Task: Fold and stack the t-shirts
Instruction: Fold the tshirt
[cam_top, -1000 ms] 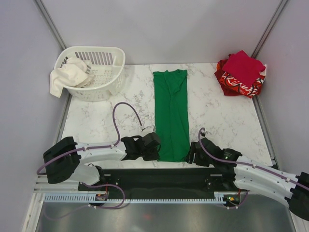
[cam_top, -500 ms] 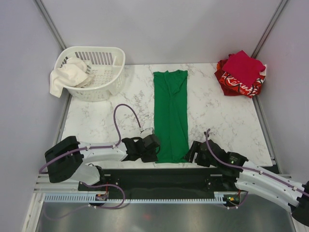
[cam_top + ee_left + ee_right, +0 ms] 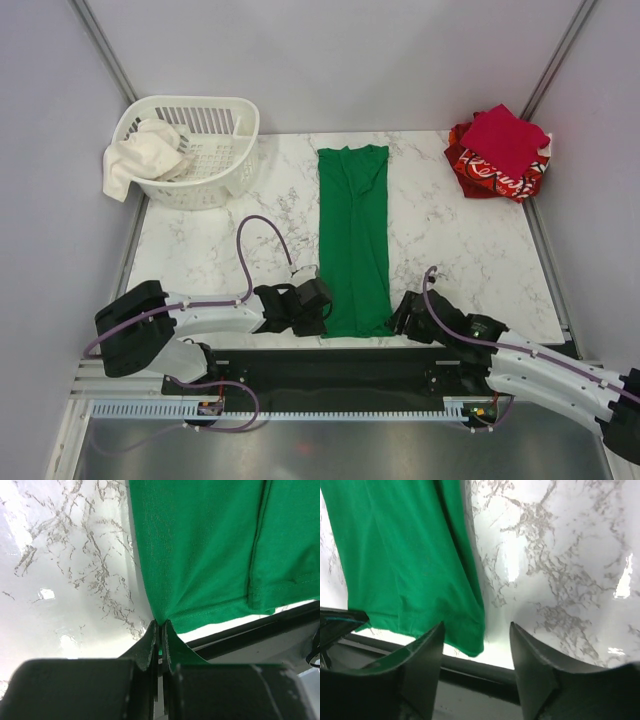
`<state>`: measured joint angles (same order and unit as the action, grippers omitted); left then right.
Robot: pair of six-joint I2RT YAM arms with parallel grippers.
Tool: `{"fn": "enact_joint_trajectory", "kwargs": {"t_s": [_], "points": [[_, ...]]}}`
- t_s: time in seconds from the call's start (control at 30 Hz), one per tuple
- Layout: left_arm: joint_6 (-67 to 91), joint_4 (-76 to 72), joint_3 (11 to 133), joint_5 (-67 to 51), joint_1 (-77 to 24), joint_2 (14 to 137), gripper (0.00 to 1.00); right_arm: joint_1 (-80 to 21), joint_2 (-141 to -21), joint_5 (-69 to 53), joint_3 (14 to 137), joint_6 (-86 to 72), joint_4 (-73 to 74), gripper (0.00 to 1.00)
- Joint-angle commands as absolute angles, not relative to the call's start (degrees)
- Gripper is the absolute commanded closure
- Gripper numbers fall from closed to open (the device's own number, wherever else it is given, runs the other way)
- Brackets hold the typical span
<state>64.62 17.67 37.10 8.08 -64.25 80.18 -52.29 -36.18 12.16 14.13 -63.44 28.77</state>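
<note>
A bright green t-shirt (image 3: 354, 240) lies folded into a long narrow strip down the middle of the marble table. My left gripper (image 3: 322, 316) is shut on its near left corner (image 3: 165, 617). My right gripper (image 3: 396, 318) is open just right of the near right corner (image 3: 470, 640), the corner lying between its fingers, not gripped. A crimson t-shirt (image 3: 505, 135) sits folded on a red t-shirt with white print (image 3: 490, 175) at the back right corner.
A white slatted basket (image 3: 215, 125) stands at the back left with a white cloth (image 3: 135, 155) hanging over its rim. The table's near edge and a black rail (image 3: 350, 360) run just below both grippers. Grey walls enclose the table.
My right gripper has turned slightly beside the shirt's near right corner. The left gripper has stayed at the near left corner. The shirt's near hem has pulled slightly.
</note>
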Motion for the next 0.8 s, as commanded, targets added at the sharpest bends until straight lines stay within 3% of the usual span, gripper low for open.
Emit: {"fn": "enact_joint_trajectory", "kwargs": {"t_s": [0.0, 0.1, 0.2, 0.23, 0.3, 0.57, 0.77], "points": [[66.36, 18.02, 37.18, 9.93, -64.69, 80.60, 0.98, -52.47, -40.06, 13.71, 12.48, -63.46, 23.21, 0.39], [66.36, 17.93, 37.00, 10.02, -64.69, 80.33, 0.98, -52.47, -39.82, 12.92, 11.78, -63.02, 22.59, 0.47], [66.18, 18.02, 37.26, 9.93, -64.69, 80.42, 0.98, -52.47, -36.49, 11.70, 10.99, -62.84, 23.55, 0.74], [66.09, 18.02, 37.53, 9.41, -64.69, 80.42, 0.98, -52.38, -35.52, 11.69, 10.99, -62.67, 24.34, 0.87], [65.66, 18.02, 37.88, 8.79, -64.95, 79.54, 0.98, -52.47, -32.63, 11.86, 11.69, -62.49, 28.55, 0.99], [67.94, 18.63, 37.97, 5.28, -68.02, 73.57, 0.98, -52.47, -22.07, 9.76, 19.50, -62.40, 46.74, 1.00], [69.69, 20.12, 38.93, 3.87, -70.40, 69.79, 0.98, -52.47, -25.92, 8.25, 26.62, -60.03, 50.70, 1.00]]}}
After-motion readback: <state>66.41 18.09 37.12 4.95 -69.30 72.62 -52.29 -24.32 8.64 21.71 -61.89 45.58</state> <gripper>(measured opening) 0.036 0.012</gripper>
